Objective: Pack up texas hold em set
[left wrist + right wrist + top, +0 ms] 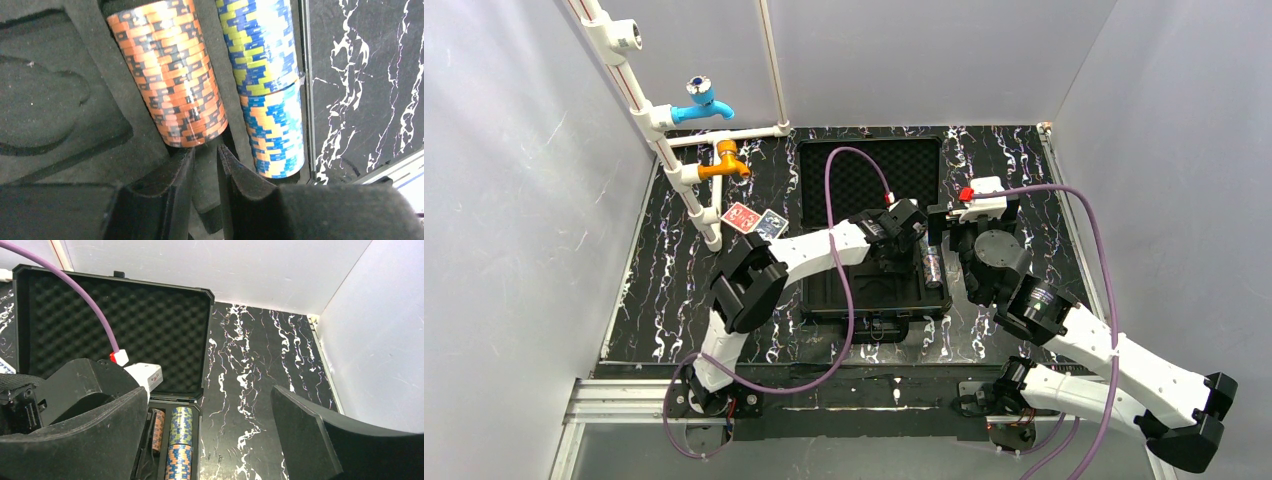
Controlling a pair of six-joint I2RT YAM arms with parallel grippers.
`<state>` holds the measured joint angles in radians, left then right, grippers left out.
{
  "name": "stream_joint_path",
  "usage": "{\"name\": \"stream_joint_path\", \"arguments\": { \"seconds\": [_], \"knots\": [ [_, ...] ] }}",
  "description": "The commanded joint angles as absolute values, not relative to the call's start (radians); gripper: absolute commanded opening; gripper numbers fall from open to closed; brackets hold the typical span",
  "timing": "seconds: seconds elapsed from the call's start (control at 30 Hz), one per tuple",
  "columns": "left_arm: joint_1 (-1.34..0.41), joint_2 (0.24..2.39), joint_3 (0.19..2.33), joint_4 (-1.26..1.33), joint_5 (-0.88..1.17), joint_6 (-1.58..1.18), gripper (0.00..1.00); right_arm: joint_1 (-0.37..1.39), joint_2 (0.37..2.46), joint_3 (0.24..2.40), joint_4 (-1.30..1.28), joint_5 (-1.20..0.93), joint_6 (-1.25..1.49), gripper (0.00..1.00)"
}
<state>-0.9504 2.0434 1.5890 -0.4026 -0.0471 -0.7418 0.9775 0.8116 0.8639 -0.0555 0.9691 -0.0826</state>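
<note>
Briefcase open, chip rolls slotted; red deck, blue deck unpacked at worktop's rear-left. Left gripper narrow, seemingly empty; right gripper wide.

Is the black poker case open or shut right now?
Open: its foam lid stands raised, and chip rolls show inside.

Three chip rolls, two card decks, one case

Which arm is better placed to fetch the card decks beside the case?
Left. The red deck and blue deck lie left of the case, on that arm's side; the right gripper is off its right edge.
</note>
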Motion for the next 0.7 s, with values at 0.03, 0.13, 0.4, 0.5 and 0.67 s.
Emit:
{"name": "stream_joint_path", "arguments": {
  "seconds": [0.03,0.13,0.4,0.5,0.67],
  "knots": [
    [-0.947,2.067,1.653,-0.397,-0.116,-0.711,0.21,0.982,0.806,0.899,-0.009,0.979,-0.085,1.0],
    [-0.945,2.075,1.67,-0.396,-0.151,-0.692,0.21,0.982,0.805,0.897,-0.009,0.982,-0.086,1.0],
    [-0.925,2.095,1.688,-0.393,-0.191,-0.679,0.21,0.982,0.803,0.884,-0.009,0.985,-0.086,1.0],
    [-0.924,2.088,1.679,-0.388,-0.195,-0.685,0.23,0.982,0.805,0.879,-0.009,0.983,-0.082,1.0],
    [-0.923,2.001,1.623,-0.37,-0.178,-0.69,0.33,0.982,0.801,0.883,-0.009,0.987,-0.081,1.0]
  ]
}}
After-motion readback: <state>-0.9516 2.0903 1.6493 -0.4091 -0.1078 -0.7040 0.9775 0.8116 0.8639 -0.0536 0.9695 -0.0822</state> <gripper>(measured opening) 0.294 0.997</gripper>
